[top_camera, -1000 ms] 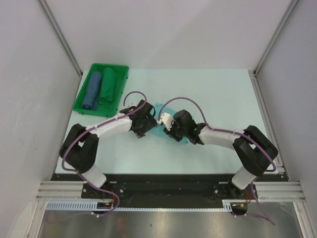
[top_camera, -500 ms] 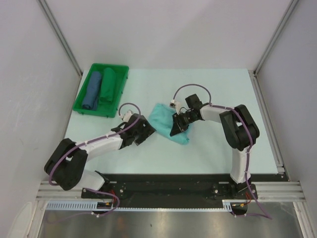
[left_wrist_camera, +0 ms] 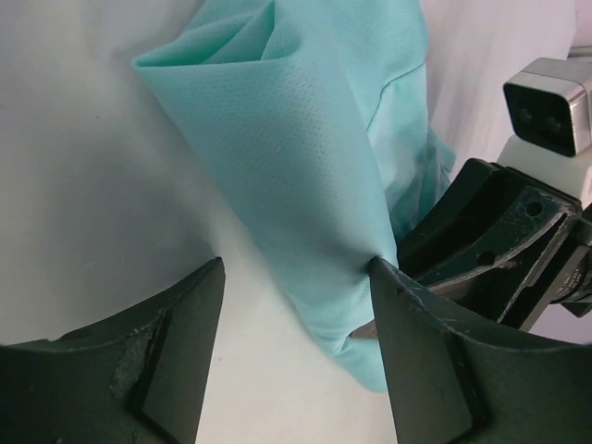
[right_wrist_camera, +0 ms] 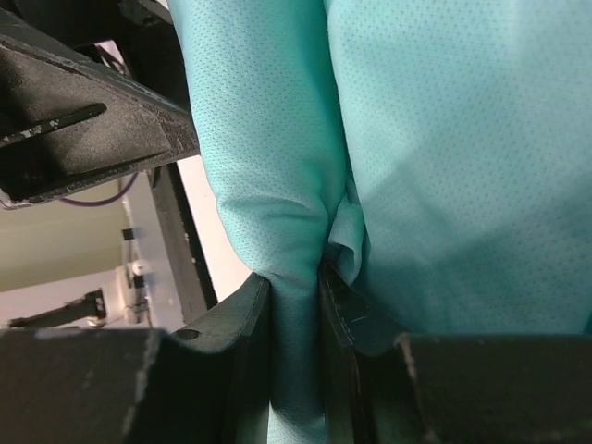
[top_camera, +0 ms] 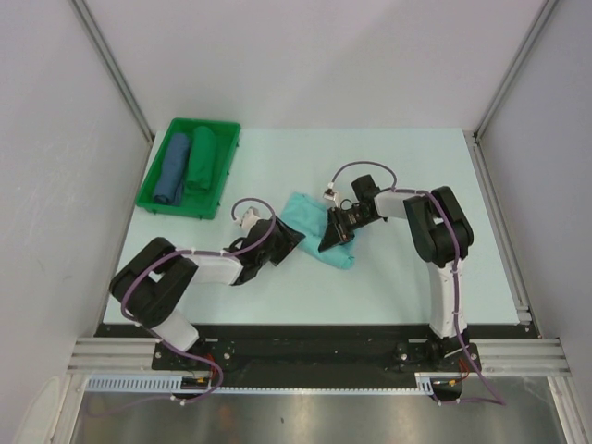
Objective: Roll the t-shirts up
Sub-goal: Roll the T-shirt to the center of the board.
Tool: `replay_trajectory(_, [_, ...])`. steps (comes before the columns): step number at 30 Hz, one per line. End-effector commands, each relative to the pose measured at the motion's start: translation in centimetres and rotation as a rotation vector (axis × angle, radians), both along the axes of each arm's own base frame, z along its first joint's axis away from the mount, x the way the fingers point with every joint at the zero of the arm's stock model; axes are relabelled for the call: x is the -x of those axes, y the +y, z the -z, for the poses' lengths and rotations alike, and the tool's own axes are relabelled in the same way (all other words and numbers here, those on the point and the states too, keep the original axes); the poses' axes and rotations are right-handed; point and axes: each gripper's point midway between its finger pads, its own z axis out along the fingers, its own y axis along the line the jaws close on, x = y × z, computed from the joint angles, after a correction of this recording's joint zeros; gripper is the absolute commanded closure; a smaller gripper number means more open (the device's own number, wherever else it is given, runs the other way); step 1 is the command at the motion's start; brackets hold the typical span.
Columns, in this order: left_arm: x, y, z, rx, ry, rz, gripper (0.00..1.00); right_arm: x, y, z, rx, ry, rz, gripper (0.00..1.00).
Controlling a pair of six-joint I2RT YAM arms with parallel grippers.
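Note:
The light mint t-shirt (top_camera: 310, 228) lies mid-table as a partly rolled bundle. My right gripper (top_camera: 331, 237) is shut on a fold at its near-right end; in the right wrist view the cloth (right_wrist_camera: 444, 139) is pinched between the jaws (right_wrist_camera: 294, 287). My left gripper (top_camera: 289, 240) is open at the bundle's left side. In the left wrist view the shirt (left_wrist_camera: 296, 139) lies between the spread fingers (left_wrist_camera: 296, 305), with the right finger (left_wrist_camera: 416, 351) against the cloth. A medium blue rolled shirt (top_camera: 173, 169) and a dark green one (top_camera: 201, 159) lie in the tray.
The green plastic tray (top_camera: 228, 166) stands at the table's far left corner. The right gripper's black body (left_wrist_camera: 499, 240) sits close to my left fingers. Grey walls and metal rails bound the table on three sides.
Both arms have shifted posture. The left gripper pulled back, then returned to the shirt's left edge. The right arm folded upright and stayed on the cloth.

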Motion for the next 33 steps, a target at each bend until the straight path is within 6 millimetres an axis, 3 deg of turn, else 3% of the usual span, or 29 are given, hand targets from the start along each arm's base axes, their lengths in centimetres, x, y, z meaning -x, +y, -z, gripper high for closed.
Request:
replay_trajectory(1, [-1.4,-1.0,-0.3,0.065,-0.042,-0.047,0.33,0.7,-0.6,2.5,0.082,0.11,0.024,0.83])
replay_trajectory(6, [-1.3,-0.9,1.5,0.016,0.034,-0.116,0.46,0.0,-0.9,2.3,0.075,0.13,0.043,0.83])
replay_trajectory(8, [-0.8,-0.2,2.8,-0.048,0.096,-0.154,0.57,-0.2,-1.0,2.0,0.098,0.09,0.042,0.75])
replay_trajectory(9, [-1.5,-0.5,2.5,-0.055,0.106,-0.169,0.62,-0.4,-1.1,1.9,0.116,0.046,0.032,0.69])
replay_trajectory(10, [-1.0,0.0,3.3,-0.091,0.153,-0.187,0.77,-0.3,-1.0,1.1,0.131,-0.001,0.016,0.57])
replay_trajectory(12, [-1.3,-0.5,2.8,-0.098,0.188,-0.198,0.92,-0.8,-1.6,1.2,0.208,-0.087,0.023,0.49])
replay_trajectory(13, [-0.3,0.3,3.7,-0.15,0.248,-0.198,1.0,-1.5,-1.7,0.9,0.227,-0.152,0.029,0.42])
replay_trajectory(16, [0.6,0.6,3.1,-0.198,0.312,-0.183,1.0,-2.6,-2.8,-0.7,0.324,-0.354,0.062,0.3])
replay_trajectory(17, [0.8,0.8,2.9,-0.208,0.328,-0.177,1.0,-3.4,-3.1,-2.4,0.36,-0.456,0.088,0.29])
replay_trajectory(18, [0.9,0.7,2.5,-0.209,0.34,-0.171,0.99,-3.1,-3.7,-2.3,0.397,-0.492,0.097,0.28])
replay_trajectory(20, [1.7,1.5,2.5,-0.245,0.384,-0.15,1.0,-4.6,-4.7,-3.2,0.488,-0.654,0.135,0.26])
replay_trajectory(21, [1.9,1.4,2.3,-0.237,0.405,-0.132,1.0,-4.2,-4.2,-4.8,0.492,-0.734,0.132,0.25])
replay_trajectory(23, [2.3,2.5,2.1,-0.264,0.434,-0.118,1.0,-4.3,-5.1,-5.1,0.582,-0.878,0.153,0.24])
replay_trajectory(24, [2.3,2.6,1.9,-0.264,0.445,-0.112,1.0,-3.3,-3.9,-6.9,0.563,-0.963,0.138,0.24])
replay_trajectory(26, [2.7,3.5,1.9,-0.285,0.472,-0.097,1.0,-2.3,-4.1,-7.2,0.623,-1.072,0.149,0.23])
replay_trajectory(27, [2.8,3.4,1.6,-0.275,0.482,-0.086,1.0,-0.3,-2.1,-8.7,0.591,-1.169,0.093,0.22])
replay_trajectory(30, [3.0,4.2,1.5,-0.299,0.515,-0.067,1.0,2.0,-1.3,-8.9,0.639,-1.311,0.063,0.21])
replay_trajectory(31, [3.3,4.4,1.6,-0.312,0.53,-0.058,1.0,3.7,0.0,-8.9,0.634,-1.359,0.031,0.21])
replay_trajectory(33, [3.2,4.5,1.5,-0.315,0.54,-0.057,1.0,5.0,1.0,-8.7,0.639,-1.394,-0.004,0.21])
